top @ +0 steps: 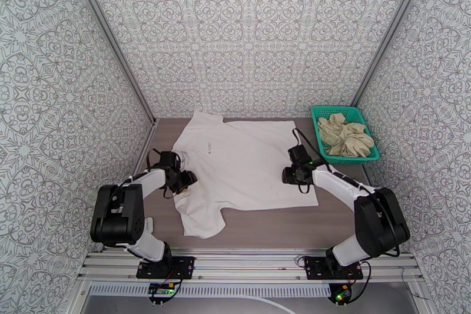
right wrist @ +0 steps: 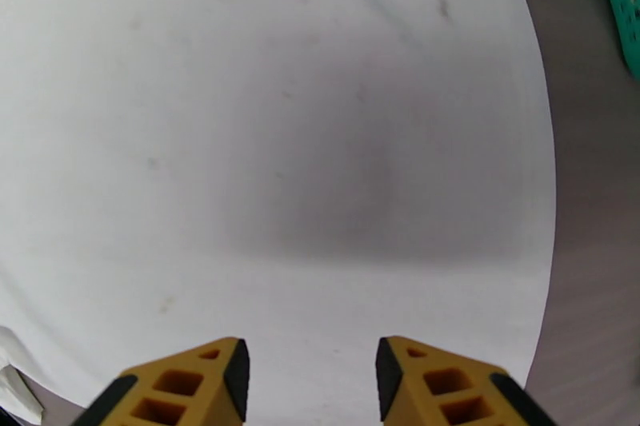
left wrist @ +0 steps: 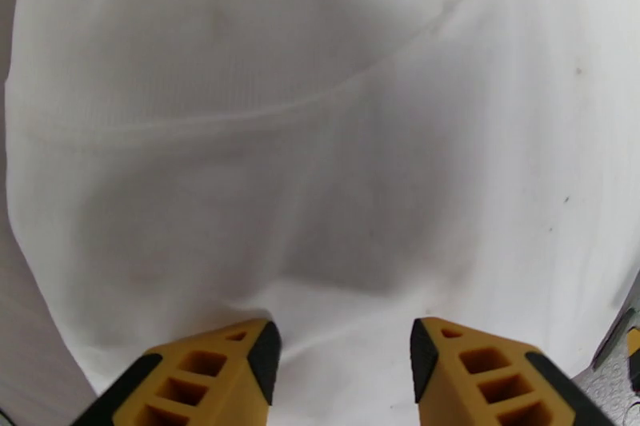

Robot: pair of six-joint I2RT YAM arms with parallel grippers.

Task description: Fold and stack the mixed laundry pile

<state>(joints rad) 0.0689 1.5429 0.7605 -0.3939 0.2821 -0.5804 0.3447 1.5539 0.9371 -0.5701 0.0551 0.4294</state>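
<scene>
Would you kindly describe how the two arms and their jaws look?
The left arm and right arm match: white tubular links between black joint housings, with black cables looping at the wrists. A green light glows on the right wrist. The jaws are yellow-orange wedges with rectangular cut-outs and black inner pads.

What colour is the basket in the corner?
Teal: the basket is green-blue plastic mesh, clearest in the top external view.

Jaws apart on left pincer [left wrist: 344,352] and right pincer [right wrist: 312,368] (both angled down).
</scene>
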